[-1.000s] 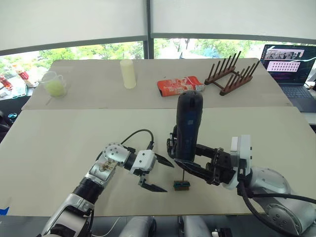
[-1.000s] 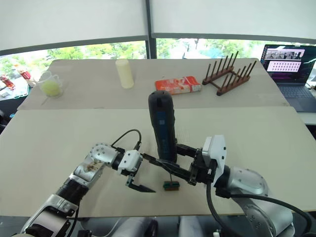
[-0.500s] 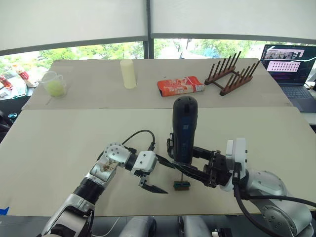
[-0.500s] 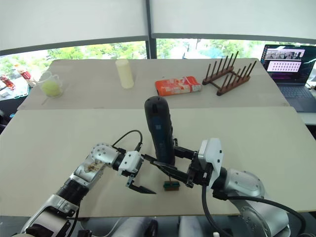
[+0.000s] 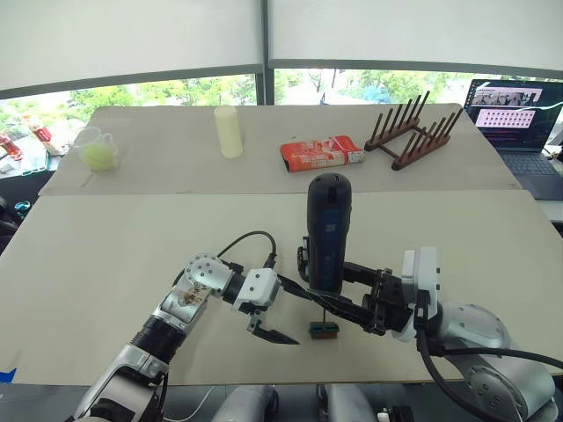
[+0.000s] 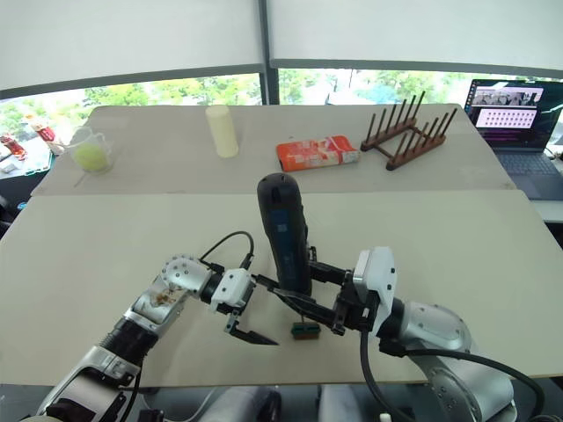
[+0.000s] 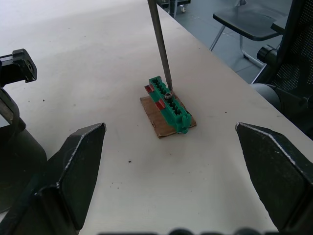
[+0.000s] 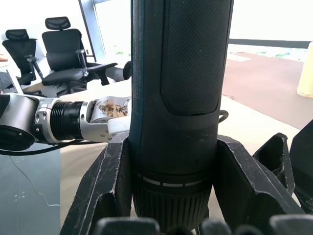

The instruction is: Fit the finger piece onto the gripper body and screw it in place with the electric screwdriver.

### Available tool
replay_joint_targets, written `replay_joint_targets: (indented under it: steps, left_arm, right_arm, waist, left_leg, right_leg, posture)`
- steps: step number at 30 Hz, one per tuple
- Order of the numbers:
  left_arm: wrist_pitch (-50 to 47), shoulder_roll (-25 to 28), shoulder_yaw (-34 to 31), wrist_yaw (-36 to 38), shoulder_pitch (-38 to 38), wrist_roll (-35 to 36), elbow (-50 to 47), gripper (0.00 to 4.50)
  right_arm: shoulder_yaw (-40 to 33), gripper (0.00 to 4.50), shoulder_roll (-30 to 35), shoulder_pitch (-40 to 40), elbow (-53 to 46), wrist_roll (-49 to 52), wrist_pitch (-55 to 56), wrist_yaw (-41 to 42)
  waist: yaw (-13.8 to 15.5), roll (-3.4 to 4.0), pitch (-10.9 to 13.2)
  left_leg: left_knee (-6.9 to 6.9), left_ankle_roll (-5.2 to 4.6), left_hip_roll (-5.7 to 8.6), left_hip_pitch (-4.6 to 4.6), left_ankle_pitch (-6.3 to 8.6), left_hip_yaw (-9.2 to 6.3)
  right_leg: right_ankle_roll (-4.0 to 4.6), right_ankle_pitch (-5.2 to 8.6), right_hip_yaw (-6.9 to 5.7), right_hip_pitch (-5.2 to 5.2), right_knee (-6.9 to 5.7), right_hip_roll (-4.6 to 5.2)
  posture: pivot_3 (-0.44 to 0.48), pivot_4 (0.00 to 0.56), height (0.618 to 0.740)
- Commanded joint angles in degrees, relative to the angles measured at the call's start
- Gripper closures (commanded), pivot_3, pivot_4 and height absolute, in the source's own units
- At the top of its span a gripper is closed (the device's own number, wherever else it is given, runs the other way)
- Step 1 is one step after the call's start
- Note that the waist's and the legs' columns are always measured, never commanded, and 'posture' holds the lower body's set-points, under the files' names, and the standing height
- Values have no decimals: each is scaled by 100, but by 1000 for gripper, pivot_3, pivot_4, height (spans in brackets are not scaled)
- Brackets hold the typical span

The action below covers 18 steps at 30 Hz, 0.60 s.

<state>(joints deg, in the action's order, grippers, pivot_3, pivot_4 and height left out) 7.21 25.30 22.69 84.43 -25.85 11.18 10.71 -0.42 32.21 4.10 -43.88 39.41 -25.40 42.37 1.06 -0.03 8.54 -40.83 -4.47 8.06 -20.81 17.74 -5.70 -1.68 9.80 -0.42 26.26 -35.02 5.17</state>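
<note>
- Step in hand looks like the screwing stage: right gripper (image 5: 352, 294) is clamped around the electric screwdriver (image 5: 327, 230), held upright near the front edge of the worktop (image 5: 106, 255).
- Metal bit (image 7: 160, 43) comes down onto a screw head on the small green block (image 7: 169, 104), which sits on a brown card, flat on the worktop. Tip looks seated in or touching the screw.
- Left gripper (image 5: 281, 312) hovers just beside the block, fingers (image 7: 78, 166) spread wide either side of it, holding nothing.
- Can't pick out the finger piece or gripper body here; the block is what the bit is on.
- Next move, my read: keep the driver plumb over the screw with light downward pressure, and the left gripper could close in to steady the block.
- Risk: block is small and loose, may spin or skid if the bit cams out.
</note>
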Motion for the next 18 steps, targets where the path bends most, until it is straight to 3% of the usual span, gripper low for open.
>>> replay_joint_targets:
  steps: [1, 18]
  left_arm:
    - [-19, 3, -14, -3, -58, 56, -169, 0]
    - [-6, 18, -31, -22, -52, 50, -161, 0]
  right_arm:
    - [-57, 2585, -52, -46, -167, 53, 249, 27]
    - [-6, 2585, -98, -40, -80, -56, 289, 109]
  waist:
    - [0, 0, 0]
    - [-1, 0, 0]
  left_leg:
    - [0, 0, 0, 0, 0, 0]
    - [0, 0, 0, 0, 0, 0]
  right_leg:
    - [0, 0, 0, 0, 0, 0]
    - [0, 0, 0, 0, 0, 0]
  posture:
    - [0, 150, 740]
    - [0, 150, 740]
